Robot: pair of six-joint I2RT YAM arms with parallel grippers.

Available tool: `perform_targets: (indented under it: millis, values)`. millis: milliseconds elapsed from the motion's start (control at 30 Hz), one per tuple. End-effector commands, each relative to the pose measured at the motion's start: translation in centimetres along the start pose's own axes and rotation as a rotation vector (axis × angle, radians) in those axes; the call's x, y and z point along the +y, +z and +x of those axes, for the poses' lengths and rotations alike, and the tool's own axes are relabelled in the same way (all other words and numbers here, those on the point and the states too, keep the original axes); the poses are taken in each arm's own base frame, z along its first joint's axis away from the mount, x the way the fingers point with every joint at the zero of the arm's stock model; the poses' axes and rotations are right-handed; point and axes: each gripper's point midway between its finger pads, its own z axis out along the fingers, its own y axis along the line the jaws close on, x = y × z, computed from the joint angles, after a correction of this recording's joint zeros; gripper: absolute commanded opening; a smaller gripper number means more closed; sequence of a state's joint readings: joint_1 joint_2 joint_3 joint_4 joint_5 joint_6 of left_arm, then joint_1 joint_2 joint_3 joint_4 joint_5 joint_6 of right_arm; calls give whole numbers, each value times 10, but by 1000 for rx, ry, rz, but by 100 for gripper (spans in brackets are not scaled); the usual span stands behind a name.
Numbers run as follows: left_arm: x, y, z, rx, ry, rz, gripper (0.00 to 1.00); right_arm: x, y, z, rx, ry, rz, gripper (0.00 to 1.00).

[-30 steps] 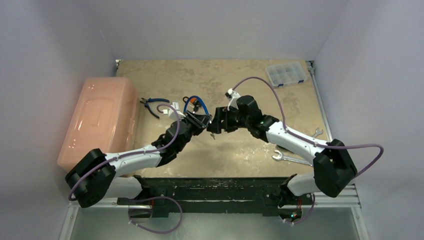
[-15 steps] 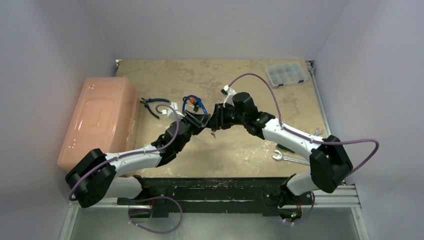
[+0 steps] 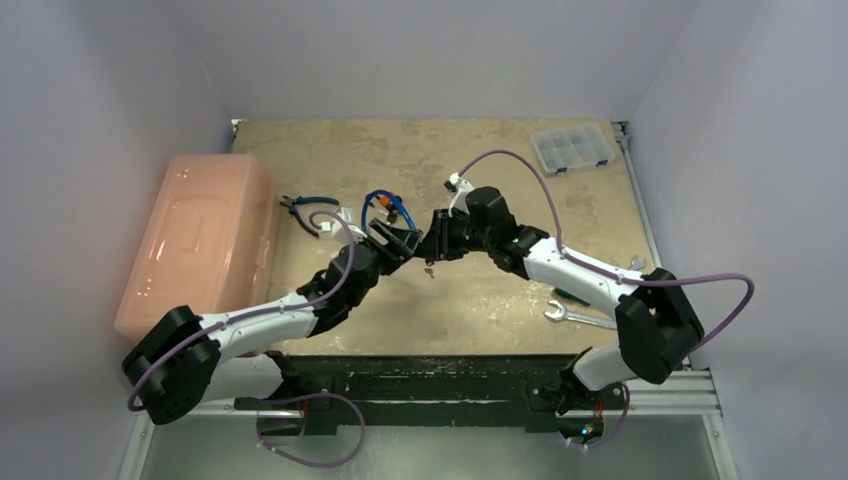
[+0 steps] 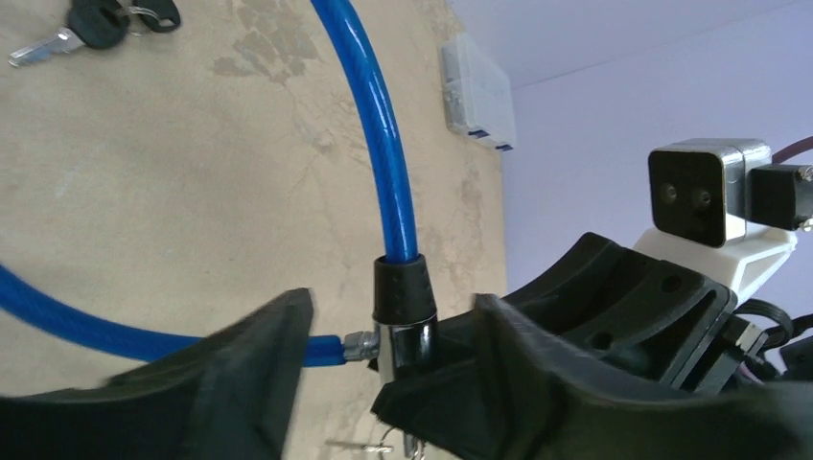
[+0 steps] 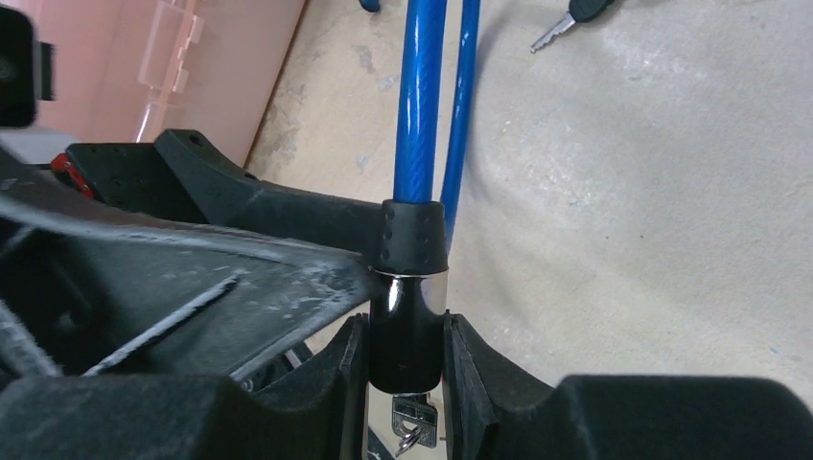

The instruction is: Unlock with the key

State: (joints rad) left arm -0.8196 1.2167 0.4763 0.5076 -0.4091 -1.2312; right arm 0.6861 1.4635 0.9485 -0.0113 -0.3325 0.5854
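A blue cable lock (image 3: 384, 204) lies mid-table, its chrome and black lock body (image 5: 412, 244) lifted between the two grippers. My right gripper (image 5: 406, 331) is shut on that lock body (image 4: 404, 331), one finger on each side. A silver key (image 5: 414, 419) sticks out of its lower end with a ring hanging from it, and the same key (image 3: 428, 270) shows from above. My left gripper (image 4: 393, 311) is open, its fingers (image 4: 259, 364) standing apart on either side of the lock body without touching it. Both grippers meet at the lock (image 3: 422, 245).
A pink toolbox (image 3: 200, 235) fills the left side. Blue-handled pliers (image 3: 303, 210) lie beside it. Spare keys with black heads (image 4: 91, 24) rest on the table past the cable. A clear parts box (image 3: 572, 148) is at the back right, wrenches (image 3: 580, 318) at the front right.
My right gripper has closed onto the lock body. My left gripper has opened and let go of it. The right arm shifted slightly left.
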Motion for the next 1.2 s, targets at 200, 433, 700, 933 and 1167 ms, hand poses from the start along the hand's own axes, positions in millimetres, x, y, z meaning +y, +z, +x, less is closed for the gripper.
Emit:
perform_targets:
  millis: [200, 433, 700, 933, 1167]
  values:
    - [-7, -28, -40, -62, 108, -152, 93, 4, -8, -20, -102, -7, -7, 0]
    - [13, -52, -45, -39, 71, -282, 83, 12, -18, -25, -139, 15, -29, 0]
    - [31, -49, -10, 56, -127, -265, 75, 15, -21, -23, -150, 40, -51, 0]
    - [54, -35, 6, 39, -228, -246, 68, 14, -23, -19, -150, 50, -52, 0]
    - [61, -18, 25, 78, -206, -249, 66, 12, -25, -17, -146, 54, -43, 0]
